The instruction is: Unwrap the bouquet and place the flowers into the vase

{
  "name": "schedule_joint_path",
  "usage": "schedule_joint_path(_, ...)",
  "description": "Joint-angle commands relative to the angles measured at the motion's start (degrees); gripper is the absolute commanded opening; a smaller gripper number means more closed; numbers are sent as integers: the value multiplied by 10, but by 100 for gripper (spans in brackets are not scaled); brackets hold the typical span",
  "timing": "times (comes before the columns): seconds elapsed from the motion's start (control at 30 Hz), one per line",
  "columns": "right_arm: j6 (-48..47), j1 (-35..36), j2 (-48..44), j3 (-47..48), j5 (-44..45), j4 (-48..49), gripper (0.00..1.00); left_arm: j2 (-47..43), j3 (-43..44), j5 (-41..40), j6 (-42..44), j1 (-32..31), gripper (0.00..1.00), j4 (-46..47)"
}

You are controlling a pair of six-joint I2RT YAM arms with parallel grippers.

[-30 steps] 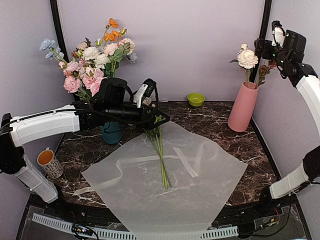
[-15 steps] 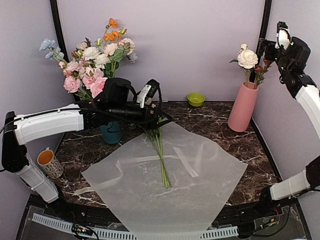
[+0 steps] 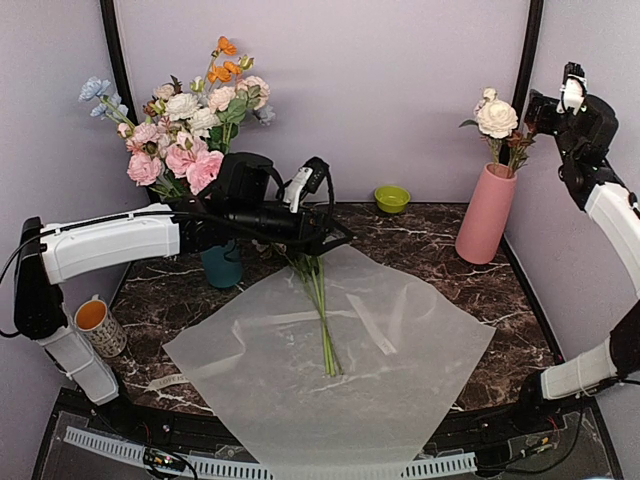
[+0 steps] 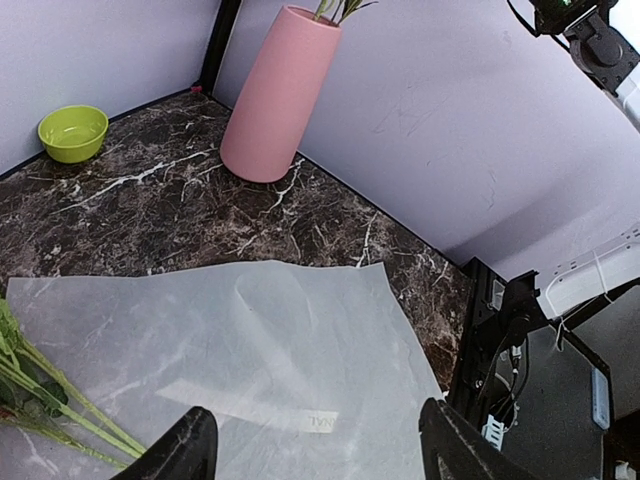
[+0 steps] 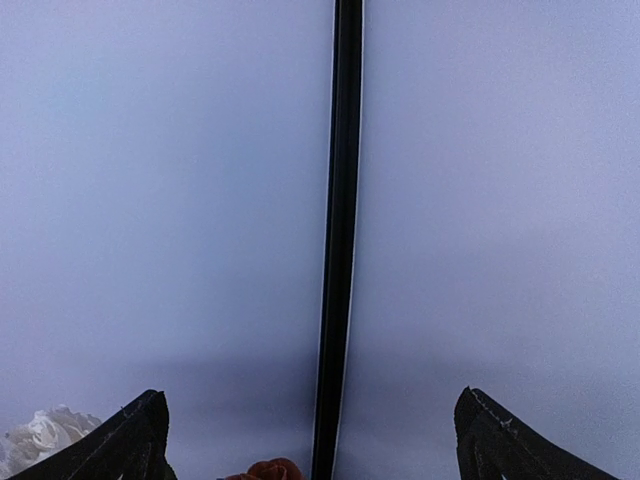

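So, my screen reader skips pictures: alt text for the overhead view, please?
Green flower stems lie on an unfolded translucent sheet on a marble table, the open left gripper poised over their top end. The open right gripper is raised beside a pink vase holding white blooms.

Dark marble table (image 3: 420, 250): translucent paper sheet (image 3: 400, 370), pink vase (image 3: 485, 215), teal vase (image 3: 222, 265), green bowl (image 3: 391, 198).

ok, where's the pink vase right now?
Top view: the pink vase stands upright at the table's back right, right of the green bowl and clear of the paper sheet, a few flowers in it.
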Motion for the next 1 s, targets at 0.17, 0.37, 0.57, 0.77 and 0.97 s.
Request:
schedule_joint_path(0.17, 8, 34, 10, -10, 3, 97, 99, 10, 47, 33, 14, -7, 71, -6)
schedule_joint_path(0.37, -48, 107, 59, -3, 89, 180, 99, -20, 28, 26, 13, -8, 71, -20)
schedule_joint_path(0.57, -153, 178, 151, 51, 185, 271, 99, -81, -20, 4, 3, -10, 71, -27)
schedule_joint_path(0.77, -225, 206, 158, 53, 211, 298, 99, -138, -66, -37, -4, -10, 71, -36)
schedule_joint_path(0.97, -186, 209, 121, 79, 210, 190, 99, -157, -92, -50, -5, -10, 71, -31)
